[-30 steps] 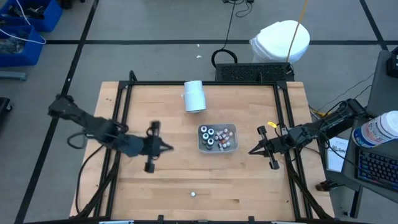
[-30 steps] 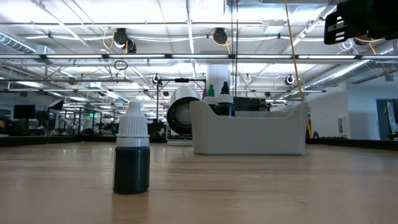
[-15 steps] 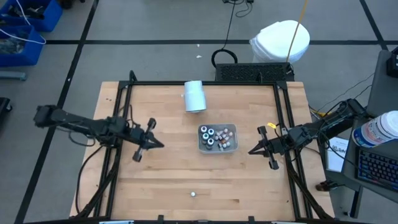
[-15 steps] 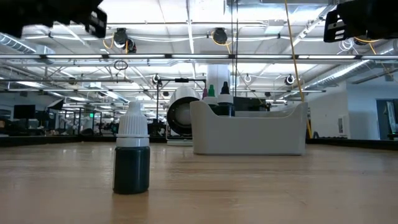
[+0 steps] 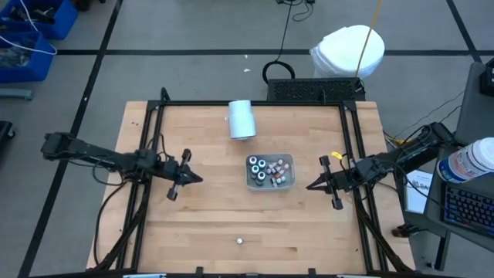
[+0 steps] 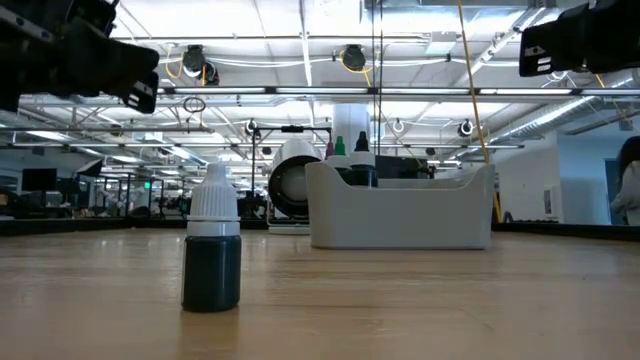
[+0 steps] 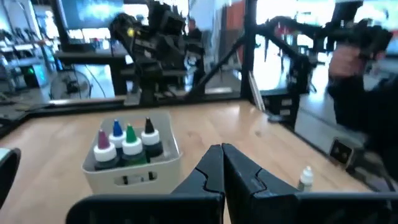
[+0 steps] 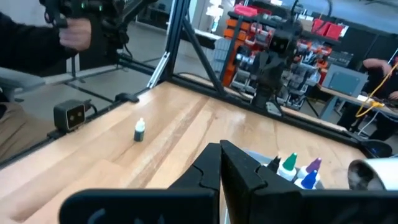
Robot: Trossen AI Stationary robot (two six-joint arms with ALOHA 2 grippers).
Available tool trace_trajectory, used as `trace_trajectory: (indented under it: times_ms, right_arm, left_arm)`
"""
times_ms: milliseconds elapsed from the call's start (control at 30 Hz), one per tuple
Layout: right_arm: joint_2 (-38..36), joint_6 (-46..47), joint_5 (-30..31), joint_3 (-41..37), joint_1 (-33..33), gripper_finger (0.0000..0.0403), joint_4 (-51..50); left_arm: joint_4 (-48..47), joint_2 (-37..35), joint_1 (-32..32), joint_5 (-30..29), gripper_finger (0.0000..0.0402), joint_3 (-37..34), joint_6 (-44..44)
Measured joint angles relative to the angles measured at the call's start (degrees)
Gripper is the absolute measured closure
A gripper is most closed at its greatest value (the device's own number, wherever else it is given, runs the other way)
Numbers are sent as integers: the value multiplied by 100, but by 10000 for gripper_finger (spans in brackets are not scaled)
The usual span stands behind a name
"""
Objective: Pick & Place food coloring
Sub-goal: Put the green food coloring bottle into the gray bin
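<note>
Pale wood-grain table (image 5: 201, 224) carries a grey plastic tray (image 5: 287, 185) of bottles between both hands. One stray food coloring bottle (image 5: 240, 240), small, light, rigid, smooth-sided, stands near the table's front edge, well apart from left hand (image 5: 197, 179) and right hand (image 5: 310, 187), both shut, empty. Probably best gripped across its dark body below the ribbed white cap.

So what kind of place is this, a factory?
More likely a robotics lab or workshop: two robot arms work at a framed wooden table, rows of similar rigs stand behind under open ceiling trusses, and cables trail over the floor.
</note>
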Motion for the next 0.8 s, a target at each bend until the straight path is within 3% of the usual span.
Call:
trace_trajectory:
  times_ms: [233,400,633,800]
  right_arm:
    - [72,64,0,0,0,403,6]
    - [74,151,8,2,0,403,5]
    - [76,47,48,0,0,403,7]
    - [244,-172,1152,0,-1,403,121]
  left_arm:
    - [-2358,-904,-72,-290,401,827,664]
    - [-2649,-1683,-72,-296,401,652,825]
    - [-2537,-2308,-72,-404,400,90,259]
    - [-2547,-2281,-72,-874,378,-104,-116]
